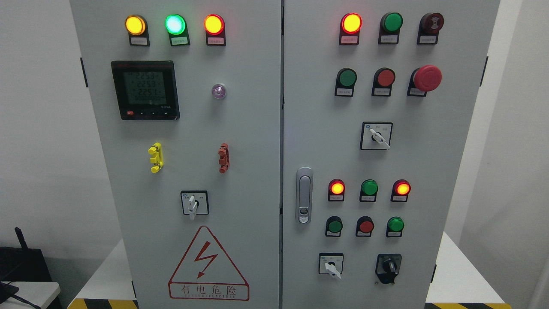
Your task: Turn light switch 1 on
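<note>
Neither hand in view, state unknown. Cabinet (pixel 240 128) carries several buttons and rotary switches; labels unreadable. Confirm which is switch 1, then approach square-on.

Plain white walls (pixel 38 128) stand on both sides, evenly lit. A white platform (pixel 461 274) edged with yellow-and-black hazard tape (pixel 103 304) runs along the bottom. At lower left, a dark box (pixel 23 264) sits behind a pale table (pixel 36 292).

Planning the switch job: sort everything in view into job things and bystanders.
Job: control cabinet; its selector switches (labels unreadable, so switch 1 unclear).
Bystanders: black device lower left; white platform; striped tape.
</note>
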